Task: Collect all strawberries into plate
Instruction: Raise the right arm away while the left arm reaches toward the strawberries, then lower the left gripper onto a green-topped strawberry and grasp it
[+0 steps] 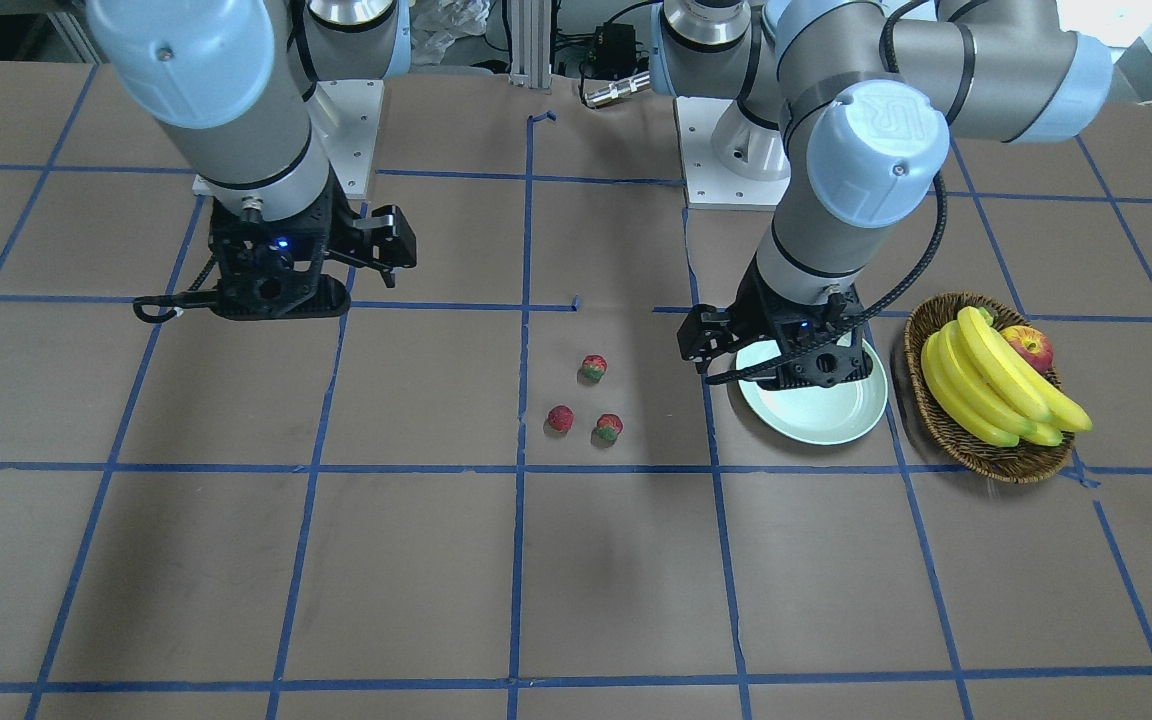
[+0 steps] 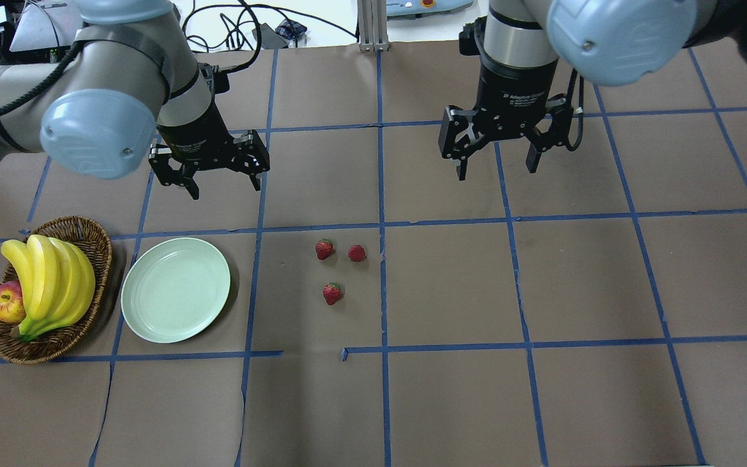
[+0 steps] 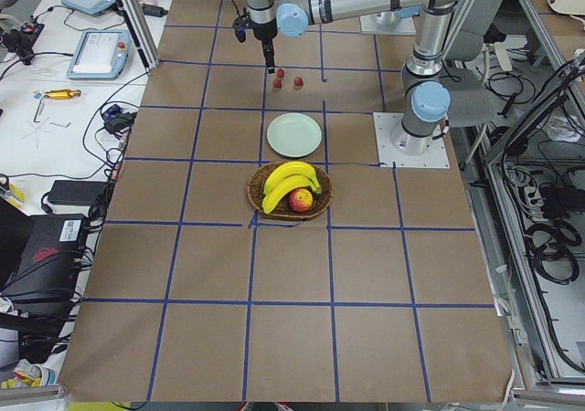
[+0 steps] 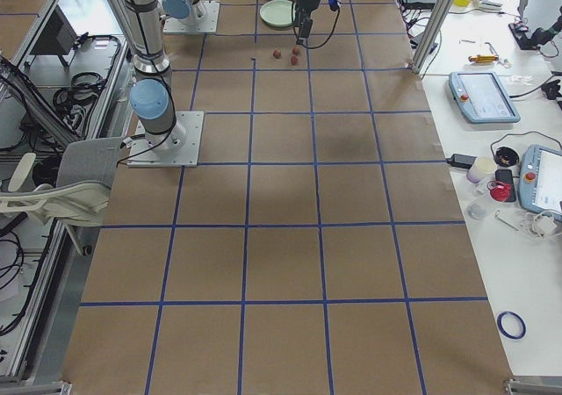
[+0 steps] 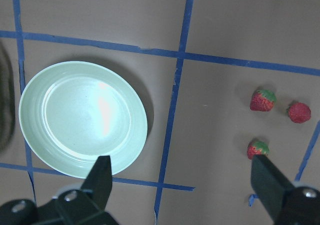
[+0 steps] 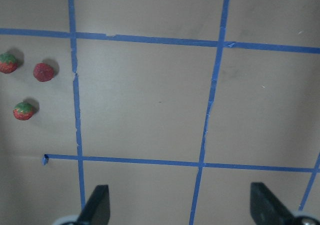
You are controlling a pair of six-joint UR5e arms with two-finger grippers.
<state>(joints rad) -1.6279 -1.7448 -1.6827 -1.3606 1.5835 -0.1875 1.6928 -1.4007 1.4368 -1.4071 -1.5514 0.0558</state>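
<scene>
L gripper (image 2: 224, 185), R gripper (image 2: 497, 170): jaws wide, empty. 3 strawberries (image 2: 325, 249) grouped on table (image 2: 451, 292), well apart from plate (image 2: 176, 288) rim.

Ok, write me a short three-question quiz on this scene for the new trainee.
1. True or false: one of the strawberries already lies in the plate.
2. What does the wicker basket hold? A) bananas and an apple B) strawberries C) nothing
3. Fill in: the left gripper and the right gripper both have their jaws ___.

Key: 1 false, all three lie on the table, apart from the plate. 2 A. 3 open.
</scene>
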